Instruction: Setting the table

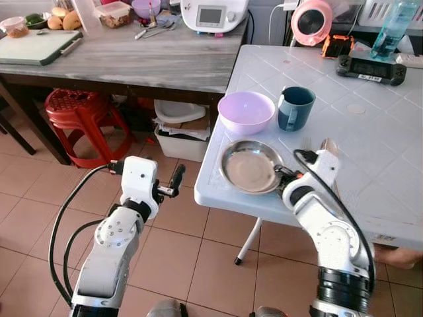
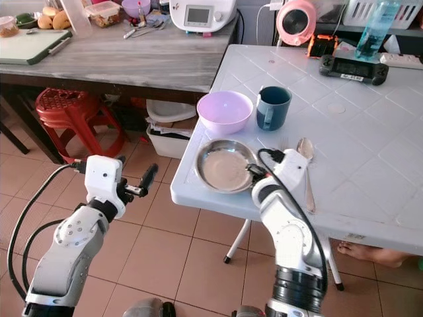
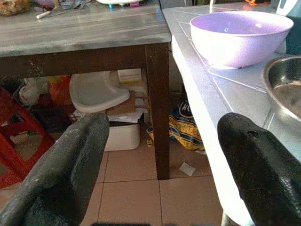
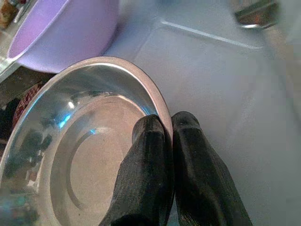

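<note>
Right gripper (image 4: 164, 129): fingers pinching rim of round shallow steel plate (image 1: 250, 166), lower centre, on white tiled table (image 1: 370, 139). Left gripper (image 1: 173, 181): spread, lower left, above floor.

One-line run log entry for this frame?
right claw: shut on steel plate rim | left claw: open, off table edge | spoon: right of plate

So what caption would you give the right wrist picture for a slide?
Right end effector pinching the rim of a steel plate beside a purple bowl on the white table.
</note>
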`<state>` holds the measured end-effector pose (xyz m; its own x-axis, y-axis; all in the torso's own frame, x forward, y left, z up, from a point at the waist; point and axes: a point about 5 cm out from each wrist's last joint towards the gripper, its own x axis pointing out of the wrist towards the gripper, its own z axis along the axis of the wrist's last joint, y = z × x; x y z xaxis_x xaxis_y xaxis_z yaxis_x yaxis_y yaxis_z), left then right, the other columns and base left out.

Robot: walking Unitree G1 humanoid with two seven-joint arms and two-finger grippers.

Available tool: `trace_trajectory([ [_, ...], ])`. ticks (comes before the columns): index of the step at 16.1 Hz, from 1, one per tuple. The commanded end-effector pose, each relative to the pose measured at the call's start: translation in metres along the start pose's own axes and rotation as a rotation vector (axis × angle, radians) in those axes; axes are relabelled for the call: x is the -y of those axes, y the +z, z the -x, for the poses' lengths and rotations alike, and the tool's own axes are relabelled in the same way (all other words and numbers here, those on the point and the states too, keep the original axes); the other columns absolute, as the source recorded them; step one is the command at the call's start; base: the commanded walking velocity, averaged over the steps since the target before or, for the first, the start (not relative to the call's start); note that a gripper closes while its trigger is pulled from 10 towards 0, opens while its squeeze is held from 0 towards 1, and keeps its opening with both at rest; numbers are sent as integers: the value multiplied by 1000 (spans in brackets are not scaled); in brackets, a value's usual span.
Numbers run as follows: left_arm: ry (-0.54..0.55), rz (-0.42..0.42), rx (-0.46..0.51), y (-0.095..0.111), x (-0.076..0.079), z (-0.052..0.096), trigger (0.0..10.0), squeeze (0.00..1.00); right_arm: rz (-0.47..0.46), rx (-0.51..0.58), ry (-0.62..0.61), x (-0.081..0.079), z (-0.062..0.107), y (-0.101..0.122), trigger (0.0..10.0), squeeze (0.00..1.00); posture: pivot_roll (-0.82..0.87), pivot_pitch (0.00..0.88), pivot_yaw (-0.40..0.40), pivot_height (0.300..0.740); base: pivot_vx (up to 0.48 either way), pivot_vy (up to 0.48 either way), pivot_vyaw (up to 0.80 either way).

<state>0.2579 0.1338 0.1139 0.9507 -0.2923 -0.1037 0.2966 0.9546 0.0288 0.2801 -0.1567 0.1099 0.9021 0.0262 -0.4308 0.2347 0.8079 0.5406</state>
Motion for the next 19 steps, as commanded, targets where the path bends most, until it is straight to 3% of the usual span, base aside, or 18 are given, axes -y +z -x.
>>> trace_trajectory([
  [1,8,-3,6,1,-2,-2,10000,0,-96,-79,-14,-6,4,-27,0,0,-21,0,58,740,0,0,0],
  [3,13,2,12,2,-2,-5,10000,0,-104,-74,4,-10,7,-26,0,0,-27,0,57,740,0,0,0],
  [4,26,13,6,1,-4,-6,10000,0,-72,-69,29,-12,8,-25,4235,0,-30,0,57,740,0,0,0],
  [5,31,16,6,1,-5,-6,10000,0,-33,-63,35,-12,10,-25,10000,0,-30,0,57,740,0,0,0],
  [10,41,28,12,-1,-5,-9,10000,0,0,-55,2,2,13,-28,10000,0,-33,0,43,740,0,480,0],
  [17,30,33,33,-2,0,-11,10000,0,9,-35,-7,7,11,-24,10000,0,-48,0,34,740,0,479,0],
  [18,27,24,50,0,0,-13,10000,0,27,-23,-4,7,11,-22,10000,0,-50,0,33,740,0,450,0],
  [19,16,14,79,4,0,-15,10000,0,113,33,23,4,12,-15,10000,0,-55,0,34,740,334,345,0],
])
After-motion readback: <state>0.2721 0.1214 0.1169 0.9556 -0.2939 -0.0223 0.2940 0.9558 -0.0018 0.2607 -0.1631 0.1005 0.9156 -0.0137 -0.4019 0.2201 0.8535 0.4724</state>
